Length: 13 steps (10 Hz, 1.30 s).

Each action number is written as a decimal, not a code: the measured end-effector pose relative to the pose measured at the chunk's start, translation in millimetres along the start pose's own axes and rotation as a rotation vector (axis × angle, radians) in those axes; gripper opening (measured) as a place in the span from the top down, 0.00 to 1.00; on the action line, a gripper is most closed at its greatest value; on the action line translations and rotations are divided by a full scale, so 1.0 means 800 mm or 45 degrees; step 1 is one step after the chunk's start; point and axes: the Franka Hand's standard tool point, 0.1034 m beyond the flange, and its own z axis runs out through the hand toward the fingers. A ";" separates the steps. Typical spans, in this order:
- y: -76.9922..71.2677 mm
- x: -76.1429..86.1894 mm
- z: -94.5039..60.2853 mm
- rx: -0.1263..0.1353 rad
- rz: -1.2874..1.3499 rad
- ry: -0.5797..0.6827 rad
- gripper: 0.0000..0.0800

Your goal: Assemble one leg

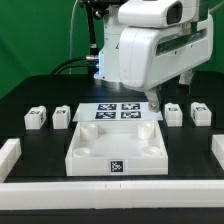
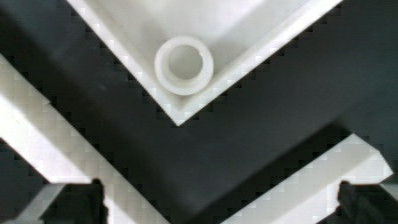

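Note:
Four small white legs with tags stand on the black table in the exterior view, two at its left [image 1: 36, 118] [image 1: 62, 117] and two at its right [image 1: 174, 114] [image 1: 199, 113]. The large white tray-like piece [image 1: 90, 150] lies in the middle. My gripper [image 1: 152, 101] hangs high beyond that piece's near right corner, apart from the legs. In the wrist view my gripper [image 2: 214, 214] is open and empty, with dark fingertips [image 2: 66, 205] at both edges. Below it shows a corner of the tray-like piece with a round socket [image 2: 183, 63]. No leg shows in the wrist view.
The marker board [image 1: 118, 111] lies just behind the tray-like piece. Low white walls border the table at the exterior view's left [image 1: 9, 154], right [image 1: 215, 150] and front [image 1: 110, 195]. Cables hang behind the arm.

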 end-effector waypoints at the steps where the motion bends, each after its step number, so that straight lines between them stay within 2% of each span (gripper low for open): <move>1: 0.000 0.000 0.000 0.000 0.000 0.000 0.19; 13: 0.000 -0.001 0.000 0.000 -0.058 0.000 0.19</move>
